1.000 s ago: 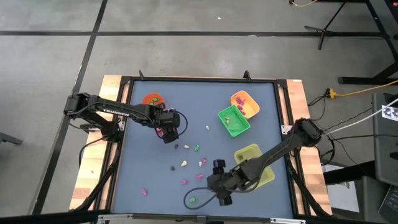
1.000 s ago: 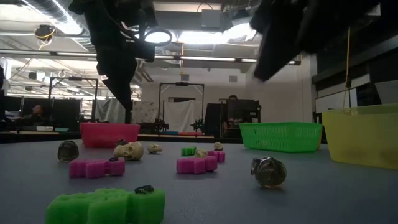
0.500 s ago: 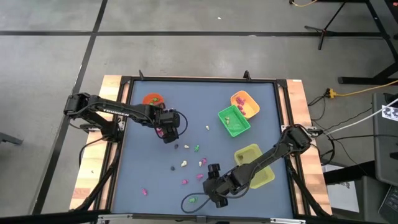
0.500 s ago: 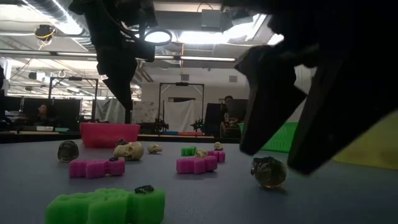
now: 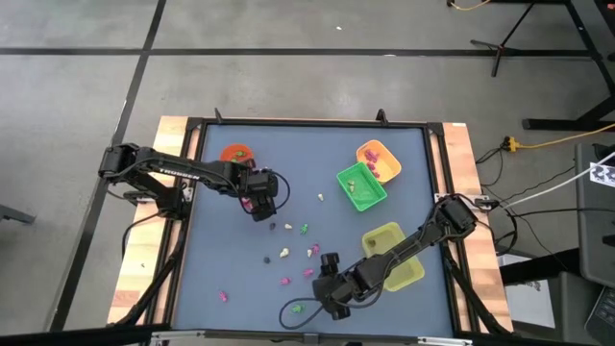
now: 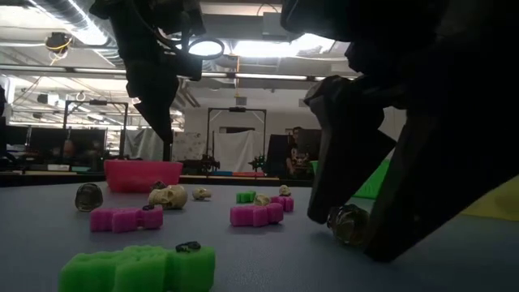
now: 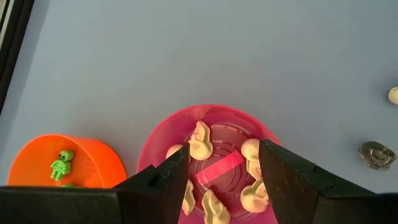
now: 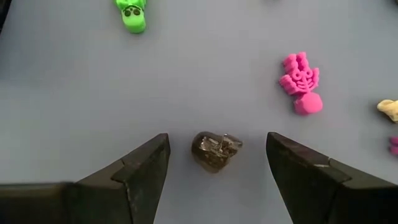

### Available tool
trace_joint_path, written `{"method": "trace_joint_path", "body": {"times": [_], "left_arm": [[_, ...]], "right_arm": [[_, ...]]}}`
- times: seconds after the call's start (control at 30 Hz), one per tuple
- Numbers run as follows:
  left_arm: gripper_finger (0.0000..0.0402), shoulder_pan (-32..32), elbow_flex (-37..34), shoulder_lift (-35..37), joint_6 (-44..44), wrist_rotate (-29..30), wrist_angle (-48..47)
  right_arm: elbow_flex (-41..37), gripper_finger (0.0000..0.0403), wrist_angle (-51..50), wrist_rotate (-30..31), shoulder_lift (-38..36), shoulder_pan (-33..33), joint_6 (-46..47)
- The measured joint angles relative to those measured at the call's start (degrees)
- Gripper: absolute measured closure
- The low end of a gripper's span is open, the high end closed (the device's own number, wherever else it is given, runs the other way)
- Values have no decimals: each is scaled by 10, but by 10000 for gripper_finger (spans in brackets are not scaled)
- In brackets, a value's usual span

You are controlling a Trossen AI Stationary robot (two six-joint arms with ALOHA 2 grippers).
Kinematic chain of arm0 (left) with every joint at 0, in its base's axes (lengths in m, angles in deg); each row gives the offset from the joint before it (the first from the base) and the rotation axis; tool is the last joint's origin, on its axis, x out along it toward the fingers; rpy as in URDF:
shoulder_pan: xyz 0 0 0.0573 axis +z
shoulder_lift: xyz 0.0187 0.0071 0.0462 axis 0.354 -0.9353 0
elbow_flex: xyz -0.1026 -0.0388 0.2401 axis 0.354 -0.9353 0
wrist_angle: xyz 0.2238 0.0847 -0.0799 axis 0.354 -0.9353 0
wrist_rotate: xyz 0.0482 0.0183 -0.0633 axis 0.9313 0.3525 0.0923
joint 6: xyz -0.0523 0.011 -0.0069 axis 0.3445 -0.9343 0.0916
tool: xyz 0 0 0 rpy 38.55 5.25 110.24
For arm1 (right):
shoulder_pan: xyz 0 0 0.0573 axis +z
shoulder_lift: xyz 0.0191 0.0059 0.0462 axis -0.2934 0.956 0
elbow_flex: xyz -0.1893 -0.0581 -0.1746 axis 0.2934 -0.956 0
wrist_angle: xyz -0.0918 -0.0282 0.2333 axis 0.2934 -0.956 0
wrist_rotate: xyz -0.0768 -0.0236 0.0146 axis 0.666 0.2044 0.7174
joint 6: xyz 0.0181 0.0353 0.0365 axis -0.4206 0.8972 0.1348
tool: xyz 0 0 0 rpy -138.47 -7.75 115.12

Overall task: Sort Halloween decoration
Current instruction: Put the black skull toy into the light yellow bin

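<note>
Tabletop trinket between open fingers

A blue-grey table with a black frame carried everything. On it stood an orange cup and a pink cup towards its left side, and three trays towards its right: orange, green and yellow. Small trinkets lay scattered across the middle and the front: a dark skull, a pink skeleton, a green piece, a cream skull, pink pieces and a green block.
</note>
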Motion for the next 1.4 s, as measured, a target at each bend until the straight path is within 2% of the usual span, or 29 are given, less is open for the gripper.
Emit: {"method": "trace_joint_path", "body": {"times": [0.13,0.53,0.77,1.2,1.4], "left_arm": [[227,0,0,0,0,0,0],[227,0,0,0,0,0,0],[227,0,0,0,0,0,0],[227,0,0,0,0,0,0],[227,0,0,0,0,0,0]], "right_arm": [[0,145,9,-5,1,0,0],[0,252,9,-9,1,0,1],[0,295,8,-7,1,0,1],[9,288,0,-25,2,-1,1],[38,287,-22,-32,2,0,0]]}}
